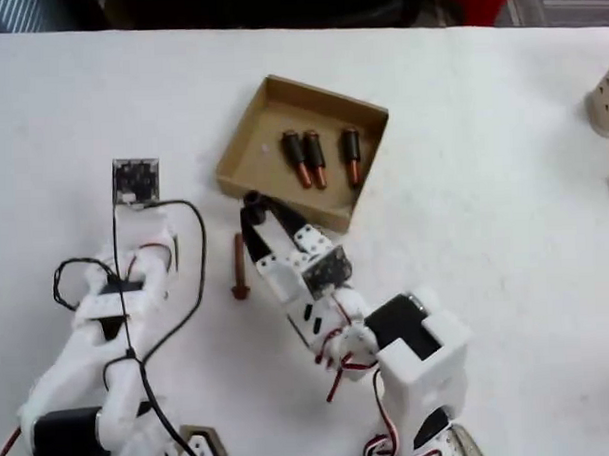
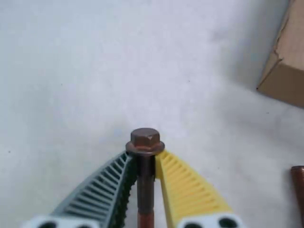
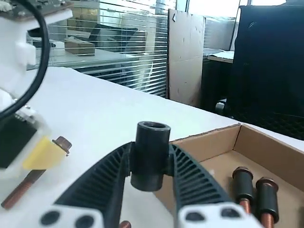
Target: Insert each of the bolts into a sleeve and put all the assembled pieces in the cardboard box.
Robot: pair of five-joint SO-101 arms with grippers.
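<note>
The left gripper (image 2: pixel 145 156) was clenched on a copper-coloured hex-head bolt (image 2: pixel 145 141). Its grey-green and yellow ribbed fingers (image 2: pixel 183 185) pinched the shaft on either side, and the head stood just past their tips, above the white table (image 1: pixel 481 132). From the right wrist's side, the same yellow finger and bolt head sat close to the tabletop.

The right gripper (image 3: pixel 151 151) had its black ribbed fingers closed around a short black cylindrical sleeve (image 3: pixel 152 164). The sleeve was held upright with its open bore facing up. From above, this gripper (image 1: pixel 254 212) sat just beside the near wall of the shallow brown cardboard box (image 1: pixel 266 139).

Inside the box lay three assembled pieces (image 1: pixel 314 160), black sleeves with copper shafts poking out. Two lay side by side and the third a little apart.

A second copper bolt (image 1: pixel 239 265) lay loose on the table between the two arms, near the box and touching neither gripper.
</note>
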